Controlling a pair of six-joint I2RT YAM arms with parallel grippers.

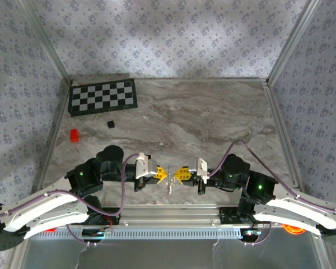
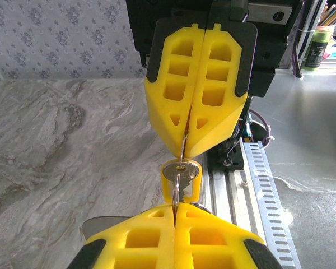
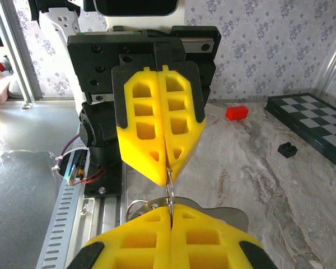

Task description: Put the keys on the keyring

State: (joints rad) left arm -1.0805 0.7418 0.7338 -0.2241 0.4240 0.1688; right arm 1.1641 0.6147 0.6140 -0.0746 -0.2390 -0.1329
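Tabletop [image 1: 213, 123] grey marble, walls [image 1: 168, 33] floral-papered (checkerboard [image 1: 103, 96] far left), keys [image 1: 169, 185] near front.

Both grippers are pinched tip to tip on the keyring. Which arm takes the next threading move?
Right, probably. The left gripper looks shut on the keyring, a steady anchor. The right gripper pinches the thin keyring at the key's head, so it could feed the wire round.
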